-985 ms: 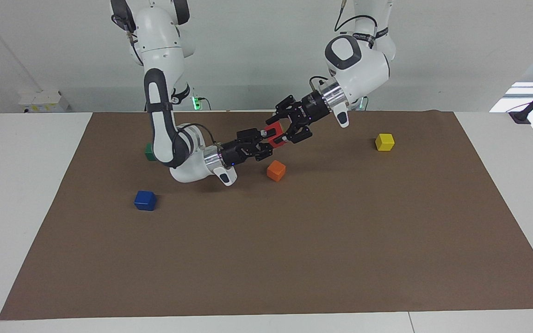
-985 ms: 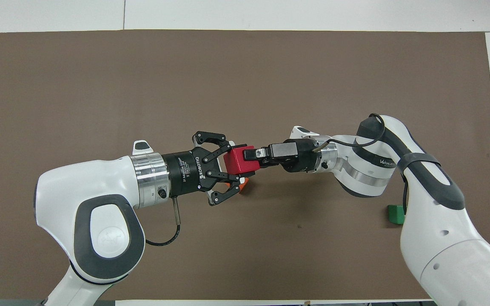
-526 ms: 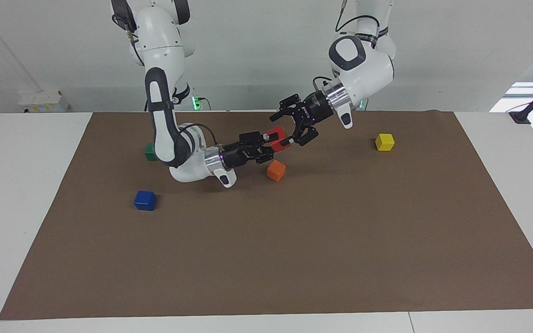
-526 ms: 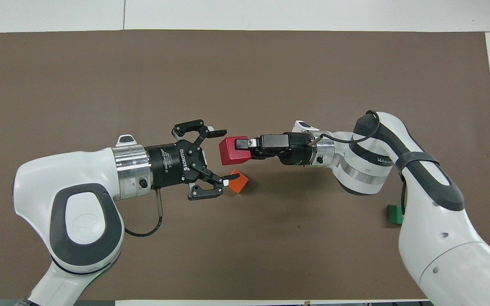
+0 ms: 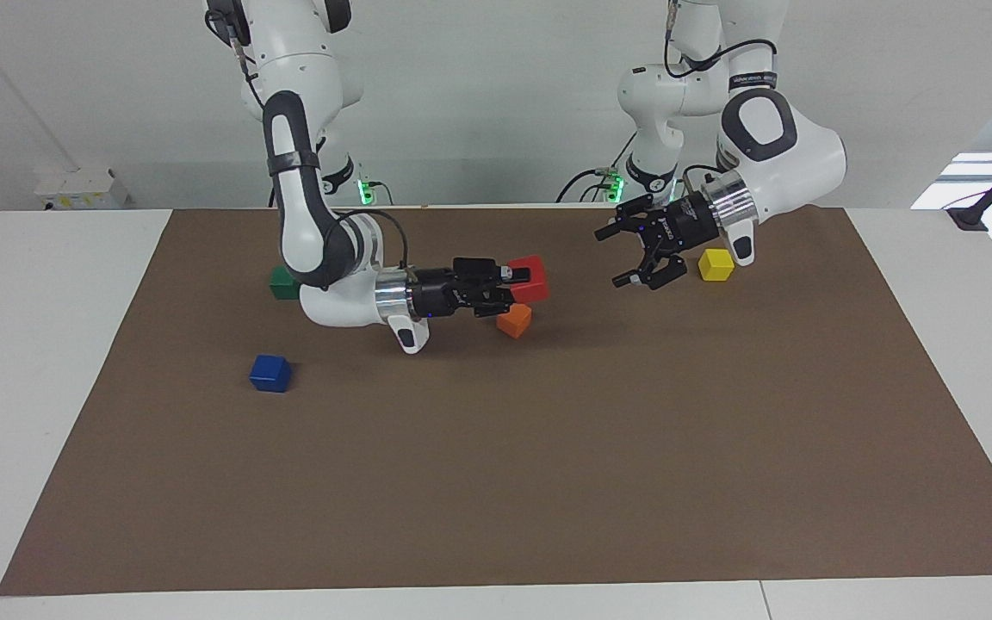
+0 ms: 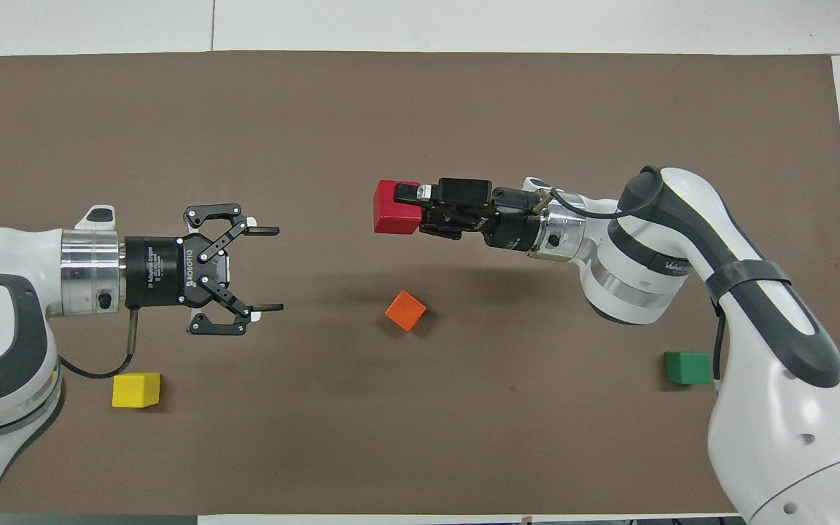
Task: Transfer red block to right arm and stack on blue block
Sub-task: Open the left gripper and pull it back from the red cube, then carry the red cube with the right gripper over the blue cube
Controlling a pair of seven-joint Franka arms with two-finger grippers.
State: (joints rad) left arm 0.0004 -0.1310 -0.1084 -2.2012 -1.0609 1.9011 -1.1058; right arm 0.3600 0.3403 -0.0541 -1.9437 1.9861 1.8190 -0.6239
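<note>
The red block (image 5: 530, 278) sits pinched in our right hand (image 5: 517, 277), held in the air beyond the orange block (image 5: 514, 319). Our left hand (image 5: 639, 253), spread and empty, hangs near the yellow block (image 5: 716, 264). With the handover done, we judge the next move is carrying it to the blue block (image 5: 270, 373) and squaring it on top.

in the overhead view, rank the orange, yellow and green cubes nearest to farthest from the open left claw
From the left claw:
1. Yellow cube, beside the left arm's wrist.
2. Orange cube, mid-mat; close to yellow, so that order is unsure.
3. Green cube, beside the right arm.
</note>
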